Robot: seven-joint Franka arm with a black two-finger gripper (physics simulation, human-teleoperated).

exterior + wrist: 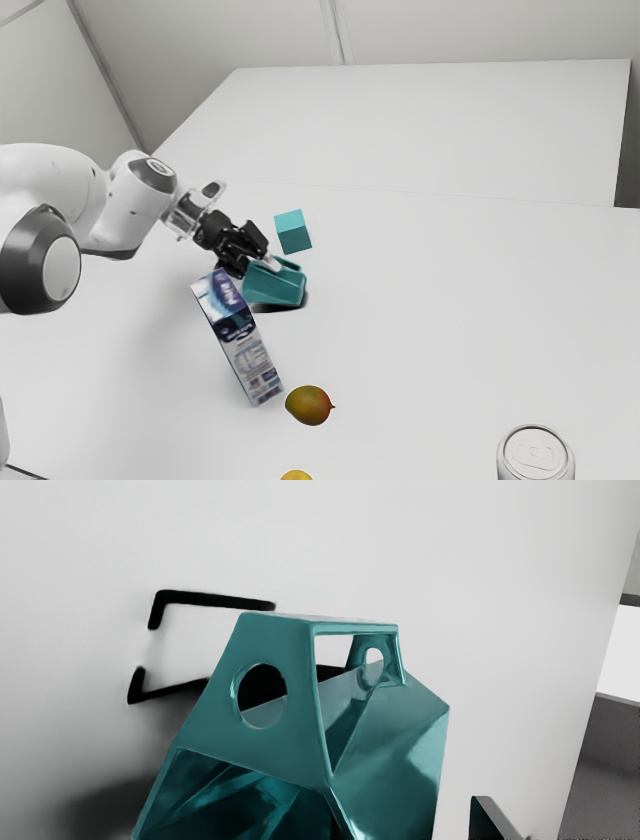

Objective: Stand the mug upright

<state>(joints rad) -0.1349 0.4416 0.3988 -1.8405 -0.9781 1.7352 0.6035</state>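
The teal mug [275,286] lies on its side in the exterior view, its handle side up and a dark shadow beneath it. At its upper left edge is my gripper [262,261], with a pale fingertip over the mug. In the wrist view the mug [385,745] has its hollow, dark mouth toward my hand. My gripper [337,827] stands open around the mug's near end; one finger [492,820] shows beside the mug with a gap between, while the other is largely hidden by the mug.
A tilted carton [238,338] stands close beside the mug and hand. A teal cube [293,231] is just beyond the mug. Farther off are a mango [309,405], a yellow fruit [296,475] and a can [535,456] on the white table [430,280].
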